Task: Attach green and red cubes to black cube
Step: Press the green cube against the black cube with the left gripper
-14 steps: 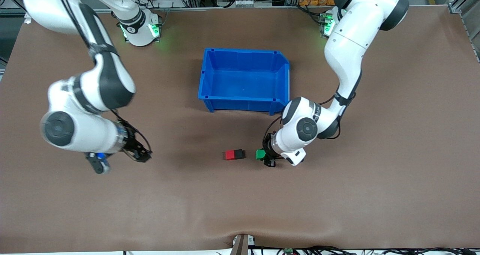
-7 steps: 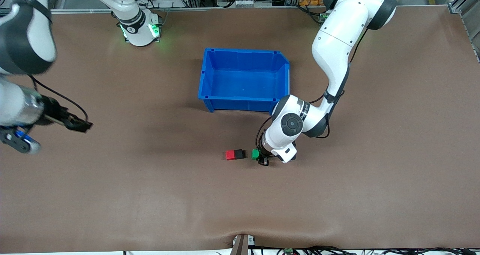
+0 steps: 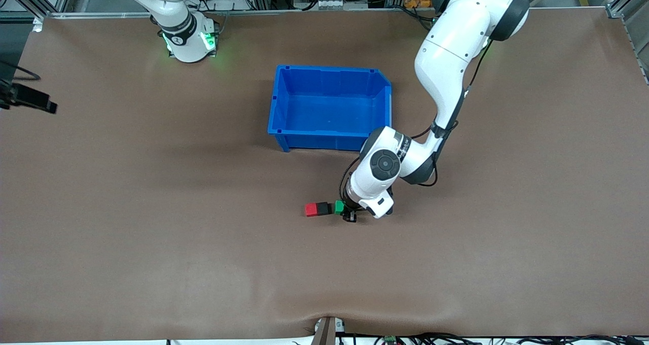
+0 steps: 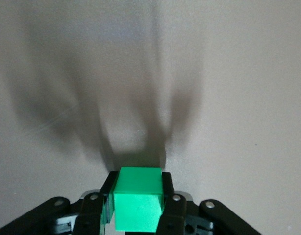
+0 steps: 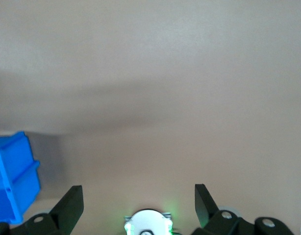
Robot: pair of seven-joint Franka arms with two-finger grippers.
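The left gripper (image 3: 346,212) has its jaws tight on the green cube (image 3: 339,207), just beside the black cube (image 3: 323,209) and red cube (image 3: 311,210), with the blue bin (image 3: 329,137) near, and the right gripper (image 5: 138,196) has its jaws wide apart.

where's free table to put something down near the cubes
Bare table lies nearer the front camera than the red cube and black cube. Crowded beside them: the left claw holds the green cube. Blue bin sits farther.

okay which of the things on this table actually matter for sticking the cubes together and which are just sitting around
Part of the job:
- green cube, gripped in the left claw, just beside the black cube
- red cube, touching the black cube

Just lying about:
- blue bin, nothing in it
- right claw, open and waiting at the table's edge
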